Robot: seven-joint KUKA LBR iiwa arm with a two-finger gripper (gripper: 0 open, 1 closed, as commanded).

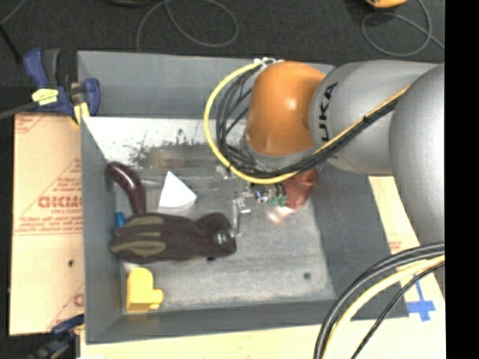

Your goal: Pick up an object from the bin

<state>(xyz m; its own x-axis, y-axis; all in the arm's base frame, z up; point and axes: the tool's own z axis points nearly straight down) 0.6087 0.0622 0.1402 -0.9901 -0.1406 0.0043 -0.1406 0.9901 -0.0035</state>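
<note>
The end effector (241, 214) is seen low inside the bin (299, 275), under the arm's orange cover (281, 107). It is placed just beside the cuff end of a dark brown glove (168, 238). How far it is opened, and whether anything is held in it, cannot be told. The glove is laid flat with its finger end turned away from the end effector. A white cone-shaped piece (177, 193) is found just beyond the glove, and a dark maroon curved thing (127, 184) near its finger end. A small blue thing (118, 219) is seen against that same end. A yellow block (142, 290) is set near the glove on its other side. A coppery pink thing (298, 193) is partly hidden past the end effector, apart from the glove.
</note>
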